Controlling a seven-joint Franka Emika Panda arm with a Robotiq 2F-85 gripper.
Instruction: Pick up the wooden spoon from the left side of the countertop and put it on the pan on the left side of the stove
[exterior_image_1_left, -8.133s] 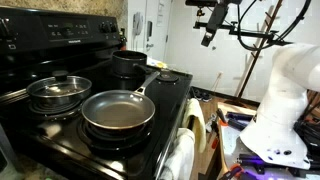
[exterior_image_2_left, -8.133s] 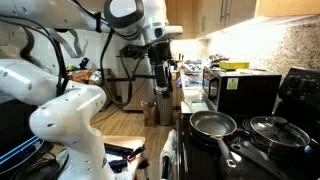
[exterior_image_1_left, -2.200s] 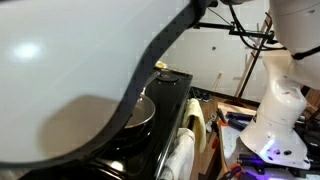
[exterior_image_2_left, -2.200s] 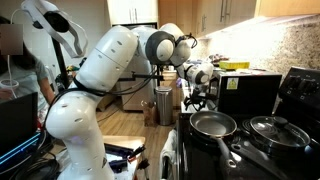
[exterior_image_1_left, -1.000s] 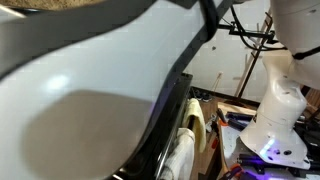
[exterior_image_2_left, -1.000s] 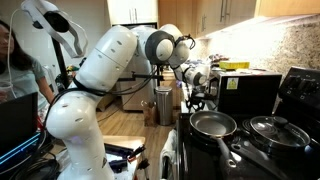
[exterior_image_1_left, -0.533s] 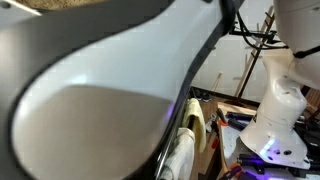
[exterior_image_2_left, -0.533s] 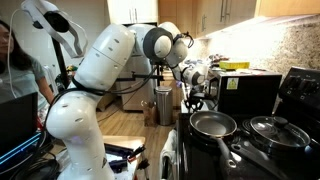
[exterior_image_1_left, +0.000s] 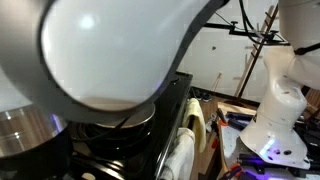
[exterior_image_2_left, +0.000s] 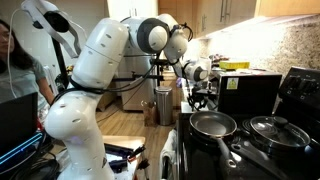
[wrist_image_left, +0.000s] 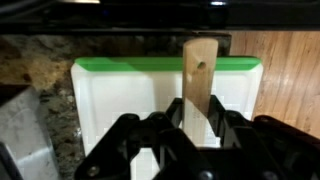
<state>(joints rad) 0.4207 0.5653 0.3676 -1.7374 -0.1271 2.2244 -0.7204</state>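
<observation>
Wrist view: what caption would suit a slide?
Robot fingers flank the wooden spoon's handle above a green-edged white board.

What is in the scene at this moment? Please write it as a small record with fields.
gripper: holding the spoon handle, one jaw on each side
wooden spoon: held in the gripper above a white cutting board with a green edge
pan: on the stove, empty
lidded pot: beside the pan
arm: blocks most of an exterior view
</observation>
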